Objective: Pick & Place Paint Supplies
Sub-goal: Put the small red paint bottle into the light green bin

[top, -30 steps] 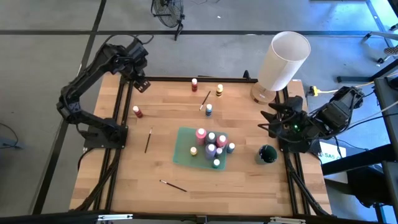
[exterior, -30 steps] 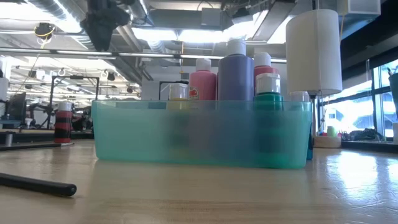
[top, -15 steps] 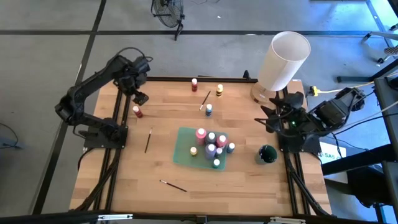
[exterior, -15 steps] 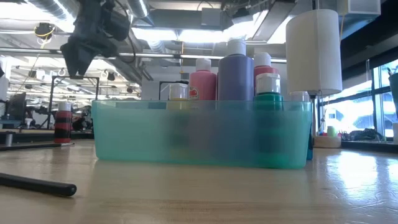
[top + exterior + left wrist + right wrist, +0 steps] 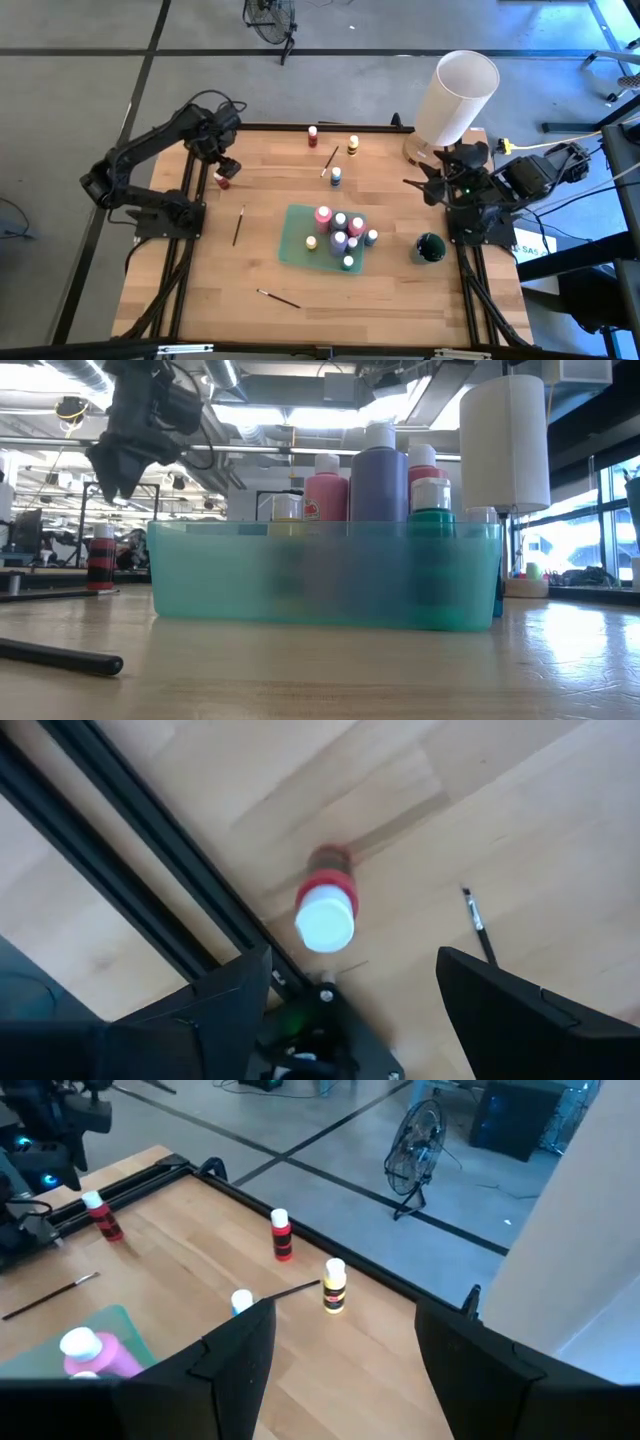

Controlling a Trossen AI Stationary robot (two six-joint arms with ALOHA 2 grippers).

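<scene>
High view: small red paint bottle with white cap [image 5: 222,180] stands upright at upper left of the wooden desk [image 5: 250,270]. Left claw [image 5: 224,165] hangs directly above it, fingers spread wide, holding nothing. Right claw [image 5: 418,185], fingers parted and empty, sits at the desk's right edge.

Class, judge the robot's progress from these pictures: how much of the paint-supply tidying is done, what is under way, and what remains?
Done: about seven bottles stand in the green tray. Under way: the left gripper, open, hovers above the red bottle at the table's left edge, holding nothing. Left: that bottle, three bottles near the far edge, and three brushes on the wood. The right gripper waits open at the right edge.
</scene>
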